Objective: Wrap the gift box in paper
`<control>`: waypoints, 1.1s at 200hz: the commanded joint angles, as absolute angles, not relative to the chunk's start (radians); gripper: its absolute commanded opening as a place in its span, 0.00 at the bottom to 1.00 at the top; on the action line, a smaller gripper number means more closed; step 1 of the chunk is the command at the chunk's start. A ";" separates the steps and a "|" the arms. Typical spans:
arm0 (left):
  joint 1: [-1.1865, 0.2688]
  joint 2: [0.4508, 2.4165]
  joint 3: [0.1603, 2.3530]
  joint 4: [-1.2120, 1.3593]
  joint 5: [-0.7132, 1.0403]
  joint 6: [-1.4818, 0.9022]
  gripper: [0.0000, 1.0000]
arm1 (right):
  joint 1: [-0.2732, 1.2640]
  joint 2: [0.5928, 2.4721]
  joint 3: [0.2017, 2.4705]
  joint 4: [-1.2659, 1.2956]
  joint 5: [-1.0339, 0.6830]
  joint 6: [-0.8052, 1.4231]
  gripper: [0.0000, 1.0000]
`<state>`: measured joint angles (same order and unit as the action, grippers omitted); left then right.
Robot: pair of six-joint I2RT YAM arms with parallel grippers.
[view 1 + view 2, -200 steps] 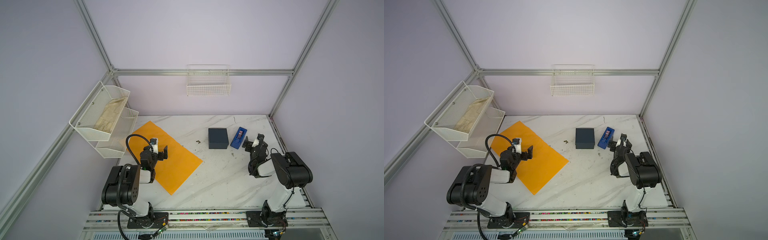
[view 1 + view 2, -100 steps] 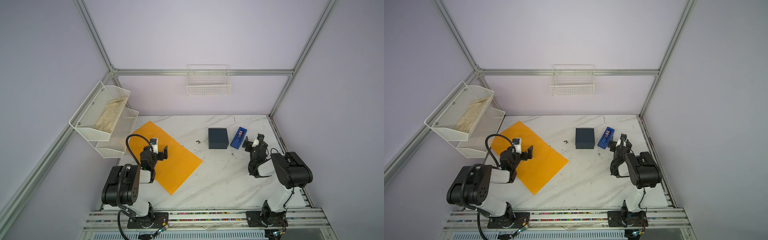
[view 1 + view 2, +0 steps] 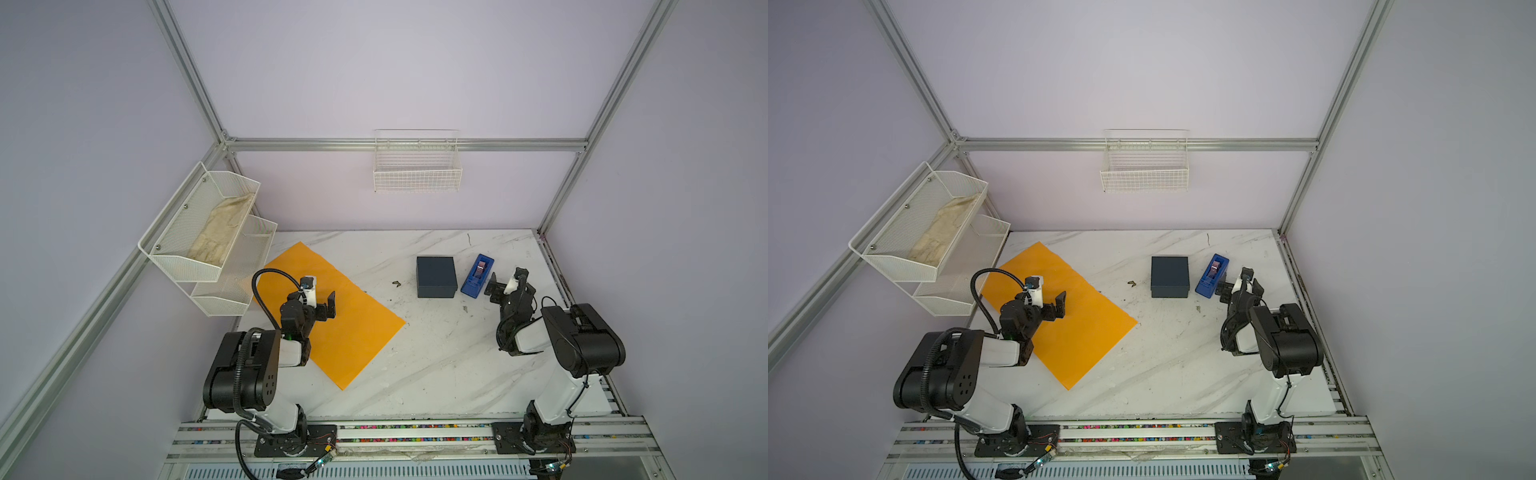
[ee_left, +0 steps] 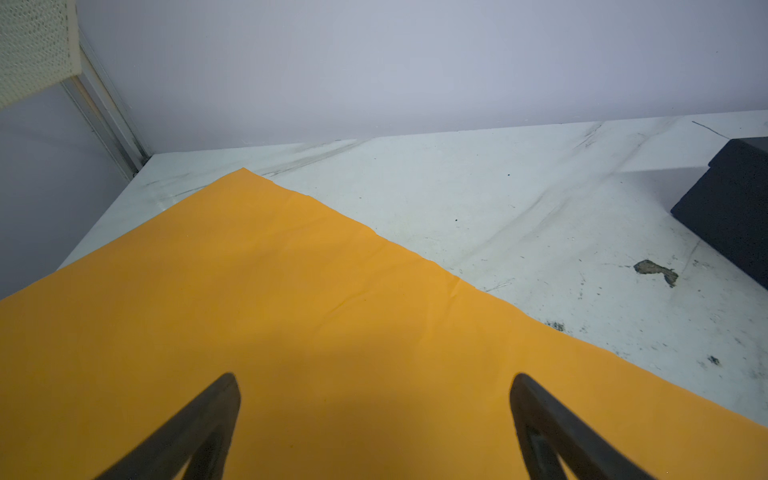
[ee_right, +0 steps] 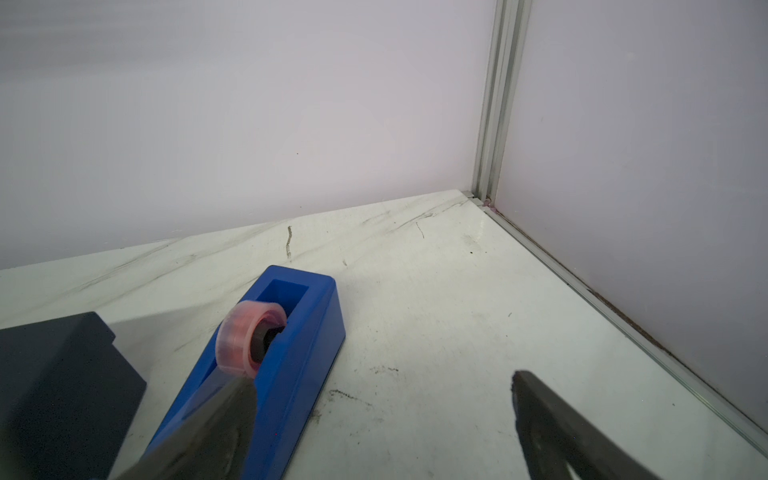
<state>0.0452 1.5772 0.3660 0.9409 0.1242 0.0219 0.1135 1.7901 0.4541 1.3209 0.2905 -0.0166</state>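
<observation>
Nothing held, jaws wide apart on both arms; wrapping not begun.
The left gripper (image 3: 320, 296) hangs over the flat orange-yellow paper sheet (image 3: 357, 332); the right gripper (image 3: 507, 279) is nearer the small dark navy gift box (image 3: 435, 276), which stands left of it beyond a blue tape dispenser (image 3: 478, 277), apart from the paper.

The left arm (image 3: 245, 374) and right arm (image 3: 582, 349) had glossy black joint housings between white shells. Behind the left gripper (image 3: 314, 298), a ribbed black cable (image 3: 254, 291) looped beside a small white camera block (image 3: 308, 286). The right gripper (image 3: 510, 284) showed tapered matte-black fingers (image 5: 552, 424).
</observation>
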 commanded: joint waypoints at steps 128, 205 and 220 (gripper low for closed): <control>0.058 1.563 0.363 0.962 0.060 0.011 1.00 | 0.115 1.781 0.453 1.371 0.301 -0.033 0.97; 0.001 1.318 0.468 0.597 -0.198 -0.031 1.00 | 0.182 1.458 0.685 0.629 0.193 0.108 0.95; 0.000 1.278 0.510 0.499 -0.223 -0.107 1.00 | 0.227 1.419 0.727 0.504 0.147 0.173 0.92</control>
